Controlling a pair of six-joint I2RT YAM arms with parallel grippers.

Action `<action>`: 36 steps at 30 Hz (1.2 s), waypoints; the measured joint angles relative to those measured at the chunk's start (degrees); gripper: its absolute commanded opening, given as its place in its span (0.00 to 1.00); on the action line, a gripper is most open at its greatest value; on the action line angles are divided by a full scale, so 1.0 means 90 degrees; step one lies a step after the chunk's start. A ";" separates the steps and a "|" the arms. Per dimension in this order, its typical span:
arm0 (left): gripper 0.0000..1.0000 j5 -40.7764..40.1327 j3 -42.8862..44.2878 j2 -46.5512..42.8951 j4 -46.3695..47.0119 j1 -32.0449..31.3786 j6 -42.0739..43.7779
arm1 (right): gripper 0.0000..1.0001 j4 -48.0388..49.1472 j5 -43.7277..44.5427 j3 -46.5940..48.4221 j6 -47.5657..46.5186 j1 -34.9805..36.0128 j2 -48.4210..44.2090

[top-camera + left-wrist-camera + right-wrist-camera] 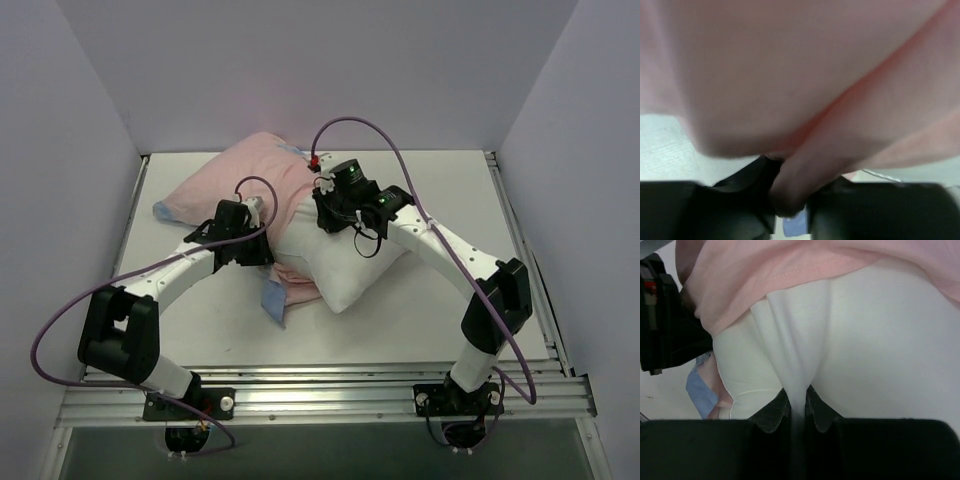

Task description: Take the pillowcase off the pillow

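The pillowcase (240,178) lies inside out, pale pink, over the far part of the pillow, with blue edges showing at the left and near side. The white pillow (350,270) sticks out of its open end toward the near right. My left gripper (262,225) is shut on a fold of the pink pillowcase (805,170) at the open end. My right gripper (330,215) is shut on a pinched ridge of the white pillow (797,370), just below the pink hem (790,285).
The white table (450,180) is enclosed by pale walls at the back and both sides. A metal rail (320,385) runs along the near edge by the arm bases. A purple cable (400,170) loops above the right wrist.
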 measured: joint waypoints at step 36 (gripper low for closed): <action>0.82 -0.1581 0.0049 0.0039 -0.0041 0.1039 -0.1574 | 0.80 -0.0699 -0.1991 -0.2416 0.0588 -0.0758 -0.2771</action>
